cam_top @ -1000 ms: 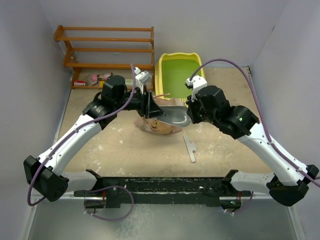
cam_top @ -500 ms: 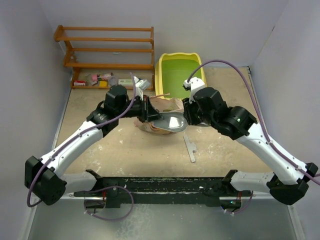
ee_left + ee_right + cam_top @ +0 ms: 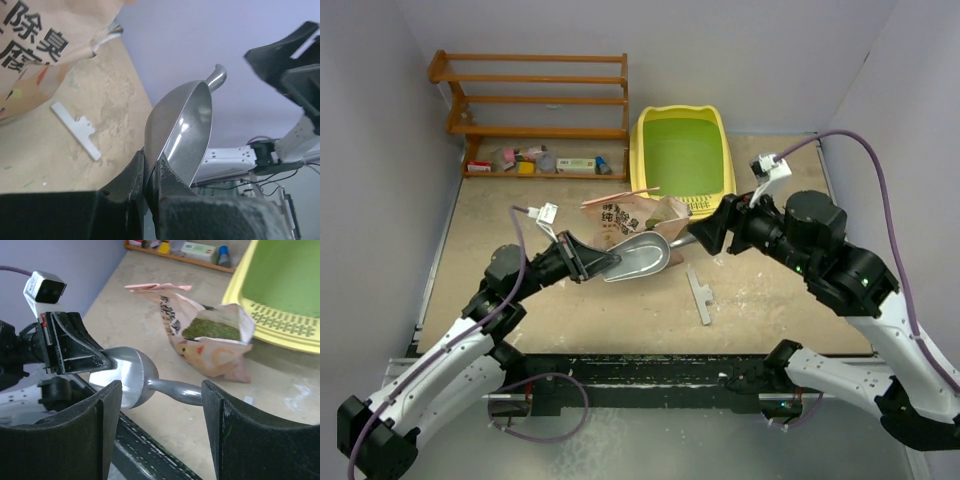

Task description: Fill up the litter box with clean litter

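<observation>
The litter box [image 3: 637, 150] stands flat at the far side of the bench [image 3: 570, 290], a big rectangular yellow tray with rounded corners. Its smooth green basin is open to view, and the slotted yellow lip [image 3: 280, 322] faces the near side. The clean litter [image 3: 210, 329] shows as a greenish gritty mass in the open mouth of a bag [image 3: 630, 213] lying just beside that lip.
</observation>
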You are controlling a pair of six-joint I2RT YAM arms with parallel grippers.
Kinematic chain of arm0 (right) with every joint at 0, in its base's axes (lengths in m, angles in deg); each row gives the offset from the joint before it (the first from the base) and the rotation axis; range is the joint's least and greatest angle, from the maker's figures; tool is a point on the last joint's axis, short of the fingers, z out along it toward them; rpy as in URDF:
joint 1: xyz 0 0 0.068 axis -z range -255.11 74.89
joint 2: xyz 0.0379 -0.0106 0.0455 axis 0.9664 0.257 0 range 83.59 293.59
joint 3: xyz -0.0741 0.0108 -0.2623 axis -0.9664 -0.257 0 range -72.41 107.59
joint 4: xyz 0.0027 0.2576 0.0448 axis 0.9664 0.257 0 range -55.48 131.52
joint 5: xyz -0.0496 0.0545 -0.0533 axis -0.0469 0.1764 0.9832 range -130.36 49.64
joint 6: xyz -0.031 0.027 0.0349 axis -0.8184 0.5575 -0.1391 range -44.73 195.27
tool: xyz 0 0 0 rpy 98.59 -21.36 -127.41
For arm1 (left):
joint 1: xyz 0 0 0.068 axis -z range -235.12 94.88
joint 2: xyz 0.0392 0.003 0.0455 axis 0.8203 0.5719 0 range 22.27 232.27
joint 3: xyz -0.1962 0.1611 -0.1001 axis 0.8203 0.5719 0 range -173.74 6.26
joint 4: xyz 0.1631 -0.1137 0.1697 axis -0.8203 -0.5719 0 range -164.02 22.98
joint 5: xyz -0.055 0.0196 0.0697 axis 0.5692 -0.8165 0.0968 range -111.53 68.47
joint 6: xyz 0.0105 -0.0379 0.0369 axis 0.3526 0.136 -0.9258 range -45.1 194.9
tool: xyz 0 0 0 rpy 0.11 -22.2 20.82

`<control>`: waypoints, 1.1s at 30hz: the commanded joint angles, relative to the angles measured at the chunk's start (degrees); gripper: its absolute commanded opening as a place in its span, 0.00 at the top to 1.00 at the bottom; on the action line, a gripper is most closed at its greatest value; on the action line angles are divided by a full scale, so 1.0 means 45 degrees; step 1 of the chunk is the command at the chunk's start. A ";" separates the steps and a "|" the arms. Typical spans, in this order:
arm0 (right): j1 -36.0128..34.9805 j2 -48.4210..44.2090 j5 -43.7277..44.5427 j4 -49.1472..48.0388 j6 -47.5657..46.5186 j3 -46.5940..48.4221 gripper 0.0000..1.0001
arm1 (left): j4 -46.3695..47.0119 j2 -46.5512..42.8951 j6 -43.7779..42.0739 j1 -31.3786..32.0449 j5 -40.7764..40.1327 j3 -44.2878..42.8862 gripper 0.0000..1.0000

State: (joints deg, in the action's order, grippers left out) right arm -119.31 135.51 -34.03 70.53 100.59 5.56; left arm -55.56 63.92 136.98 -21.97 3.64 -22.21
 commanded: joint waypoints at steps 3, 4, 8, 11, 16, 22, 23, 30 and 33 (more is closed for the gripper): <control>0.2007 0.0954 -0.5930 -0.2964 0.2426 -0.0779 0.36 | 0.1915 -0.1702 0.1517 0.0036 -0.1170 -0.0077 1.00; 0.2196 0.1020 -0.6303 -0.3190 0.2693 -0.0874 0.37 | 0.1880 -0.1800 0.1553 0.0034 -0.1190 -0.0118 1.00; 0.2361 0.1231 -0.6632 -0.3104 0.2632 -0.0637 0.37 | 0.1568 -0.1926 0.1465 0.0037 -0.1019 -0.0396 1.00; 0.2420 0.1339 -0.7124 -0.3094 0.2630 -0.0487 0.38 | 0.1083 -0.2015 0.1219 0.0036 -0.1046 -0.0522 1.00; 0.2433 0.1333 -0.8364 -0.3953 0.3182 -0.1097 0.48 | 0.1443 -0.1975 0.1371 0.0026 -0.1292 -0.0157 1.00; 0.2424 0.1251 -0.8530 -0.3715 0.3129 -0.1516 0.56 | 0.2367 -0.1269 0.1553 0.0036 -0.1102 -0.0109 1.00; 0.2421 0.1232 -0.8534 -0.3706 0.3099 -0.1552 0.57 | 0.2505 -0.1165 0.1554 0.0034 -0.1072 -0.0116 1.00; 0.2426 0.1176 -0.8142 -0.3337 0.2823 -0.1457 0.67 | 0.2475 -0.0937 0.1497 0.0037 -0.0969 -0.0141 1.00; 0.2421 0.1242 -0.8200 -0.3249 0.2728 -0.1392 0.74 | 0.2392 -0.0950 0.1506 0.0035 -0.0959 -0.0127 1.00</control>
State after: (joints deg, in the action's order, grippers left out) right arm -107.81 141.37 -69.97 56.04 114.84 -1.67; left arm -48.08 59.79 143.32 -21.93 0.20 -21.90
